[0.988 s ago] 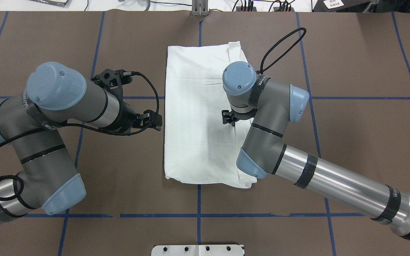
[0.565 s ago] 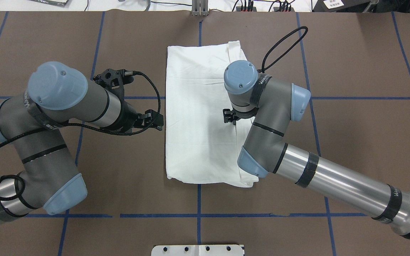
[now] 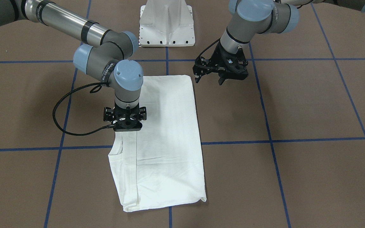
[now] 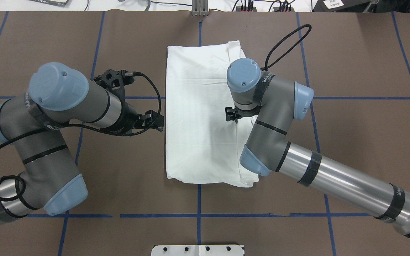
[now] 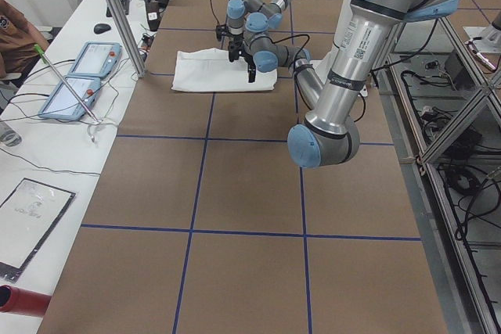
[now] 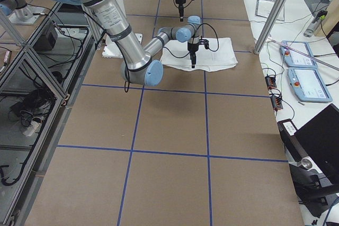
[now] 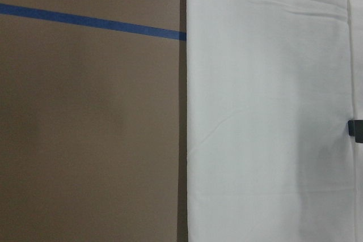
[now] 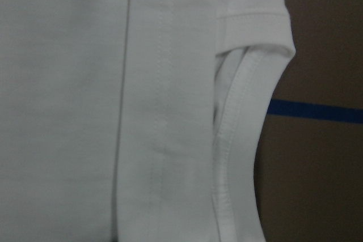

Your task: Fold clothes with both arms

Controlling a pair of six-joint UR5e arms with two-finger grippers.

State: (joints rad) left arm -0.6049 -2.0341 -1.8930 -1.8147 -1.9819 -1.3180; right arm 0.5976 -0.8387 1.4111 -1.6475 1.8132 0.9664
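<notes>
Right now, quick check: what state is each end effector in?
Left end effector: open, holding nothing, just off the shirt's edge.
Right end effector: pointing down over the shirt; open, holding nothing.

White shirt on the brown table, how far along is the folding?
Done: the white cotton shirt lies folded lengthwise into a long rectangle. In hand: the grey right arm points its jaws down at the shirt's folded edge; the grey left arm hovers beside it, jaws open. Left: likely the crosswise folds.
</notes>
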